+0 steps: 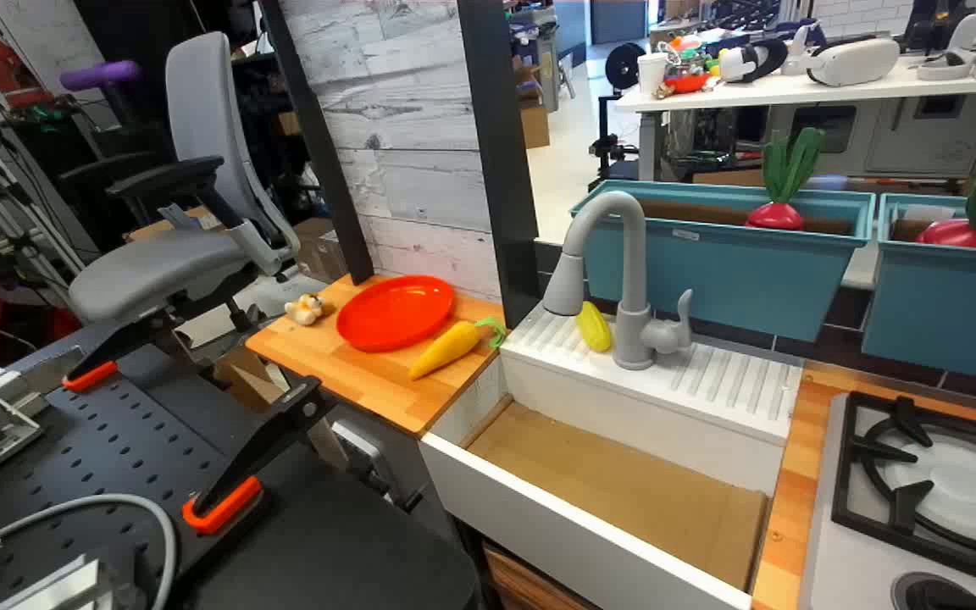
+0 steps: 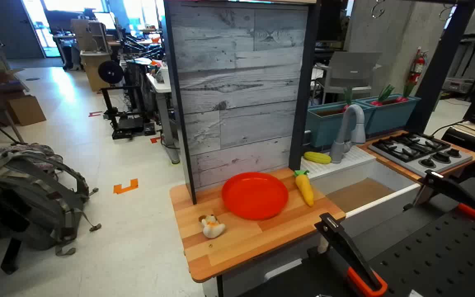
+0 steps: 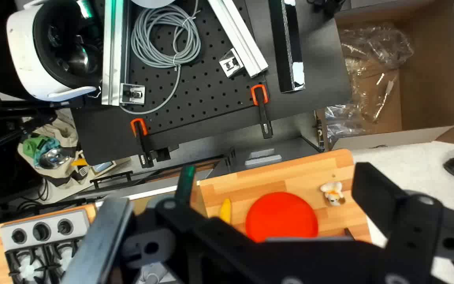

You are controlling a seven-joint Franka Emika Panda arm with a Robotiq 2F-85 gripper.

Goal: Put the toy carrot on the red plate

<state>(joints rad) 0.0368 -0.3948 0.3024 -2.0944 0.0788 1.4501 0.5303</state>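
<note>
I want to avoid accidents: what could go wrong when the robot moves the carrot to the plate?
The carrot lies near the sink, so a clumsy push might roll it in. The plate is close beside the carrot, so the open gripper could bump it while reaching down.

the tapered yellow toy carrot (image 2: 305, 191) is green at its leafy end; the round plate (image 2: 255, 196) is solid red, the wooden counter (image 2: 258, 243) a patchwork of honey and brown blocks, the plank-patterned panel (image 2: 241, 90) grey-white with dark streaked grain, the 2 boxy planters (image 1: 708, 275) teal.
</note>
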